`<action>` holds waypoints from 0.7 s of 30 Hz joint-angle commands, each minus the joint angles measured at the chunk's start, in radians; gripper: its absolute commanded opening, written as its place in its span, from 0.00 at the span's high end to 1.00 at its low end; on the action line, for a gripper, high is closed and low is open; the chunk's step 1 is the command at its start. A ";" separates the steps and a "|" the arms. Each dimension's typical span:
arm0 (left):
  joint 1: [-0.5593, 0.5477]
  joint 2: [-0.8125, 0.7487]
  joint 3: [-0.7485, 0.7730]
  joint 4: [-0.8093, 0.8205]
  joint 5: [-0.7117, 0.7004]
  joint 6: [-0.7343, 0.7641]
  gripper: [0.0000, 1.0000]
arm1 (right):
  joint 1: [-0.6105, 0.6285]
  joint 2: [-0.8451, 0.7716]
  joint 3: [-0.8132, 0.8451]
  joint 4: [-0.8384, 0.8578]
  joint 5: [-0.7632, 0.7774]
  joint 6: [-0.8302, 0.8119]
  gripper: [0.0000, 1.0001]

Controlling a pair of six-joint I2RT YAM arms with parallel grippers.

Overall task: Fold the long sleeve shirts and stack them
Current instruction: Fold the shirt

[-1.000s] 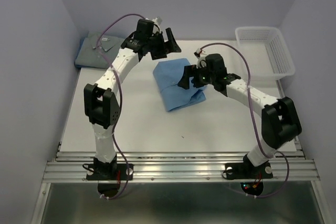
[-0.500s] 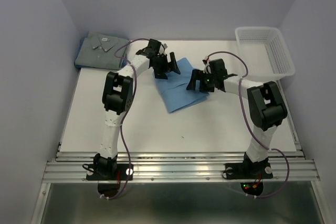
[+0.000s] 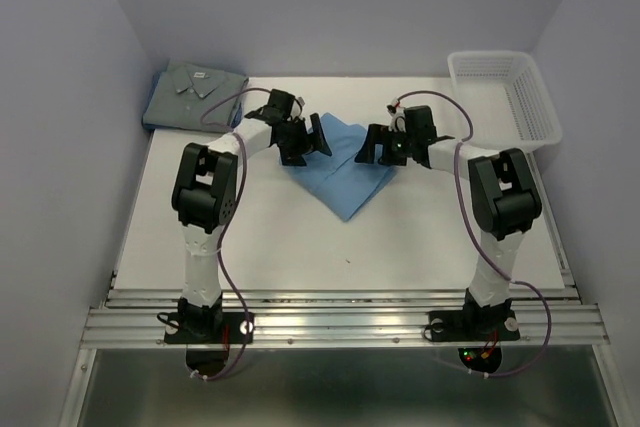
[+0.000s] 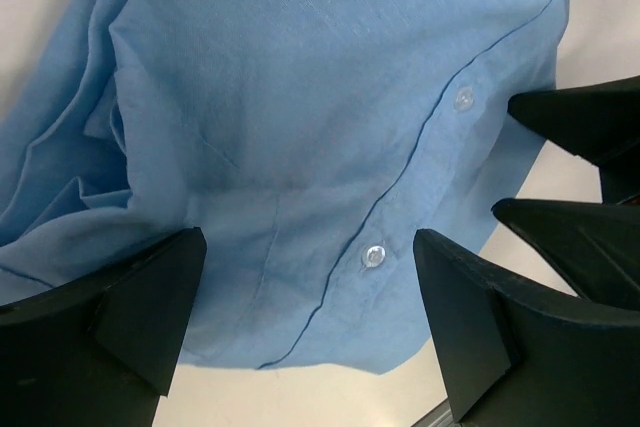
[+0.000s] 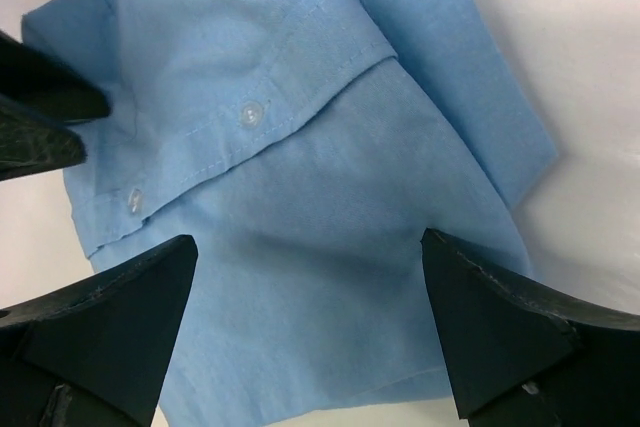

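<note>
The light sky-blue shirt lies folded in the middle of the table, one corner pointing to the near edge. It fills the left wrist view and the right wrist view, its button placket showing. My left gripper is open, low over the shirt's far left edge. My right gripper is open, low over its far right edge. Neither holds cloth. The grey-blue shirt with a white neck label lies folded at the far left corner.
A white mesh basket stands at the far right of the table. The side walls stand close on both sides. The right gripper's fingers show at the right edge of the left wrist view.
Both arms have come down to the shirt's far edge. The blue shirt has turned and shifted, its corner now pointing to the near edge.
</note>
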 commanded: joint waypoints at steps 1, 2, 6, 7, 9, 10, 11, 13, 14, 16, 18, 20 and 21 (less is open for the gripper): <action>-0.008 -0.147 -0.066 -0.041 -0.125 -0.005 0.01 | -0.010 -0.062 0.019 -0.149 -0.036 -0.096 0.00; -0.008 -0.173 -0.050 -0.053 -0.142 -0.005 0.01 | -0.010 -0.082 0.027 -0.154 -0.059 -0.102 0.00; -0.005 -0.208 0.000 -0.078 -0.193 0.000 0.01 | -0.001 -0.168 0.079 -0.136 -0.163 -0.110 0.00; -0.005 -0.211 0.009 -0.078 -0.190 0.003 0.01 | 0.011 -0.173 0.088 -0.128 -0.185 -0.108 0.00; -0.005 -0.223 0.005 -0.071 -0.156 0.006 0.01 | 0.025 -0.155 0.108 -0.085 -0.258 -0.085 0.00; -0.005 -0.228 -0.003 -0.058 -0.144 0.006 0.01 | 0.041 -0.136 0.141 -0.076 -0.284 -0.079 0.00; -0.005 -0.236 -0.021 -0.052 -0.139 0.004 0.01 | 0.041 -0.115 0.165 -0.068 -0.303 -0.071 0.00; -0.002 -0.239 -0.035 -0.043 -0.125 0.000 0.01 | 0.067 -0.040 0.220 -0.067 -0.324 -0.053 0.00; -0.002 -0.237 -0.049 -0.038 -0.117 0.001 0.01 | 0.067 -0.014 0.278 -0.065 -0.332 -0.051 0.00; 0.006 -0.234 -0.066 -0.032 -0.105 -0.003 0.01 | 0.076 0.069 0.335 -0.039 -0.349 -0.019 0.00; 0.015 -0.234 -0.079 -0.020 -0.094 -0.009 0.01 | 0.088 0.127 0.430 -0.028 -0.377 -0.005 0.00; 0.030 -0.231 -0.098 0.005 -0.073 -0.019 0.01 | 0.099 0.215 0.519 -0.024 -0.404 0.011 0.00; 0.033 -0.228 -0.102 0.012 -0.053 -0.020 0.01 | 0.108 0.242 0.546 -0.028 -0.415 0.025 0.00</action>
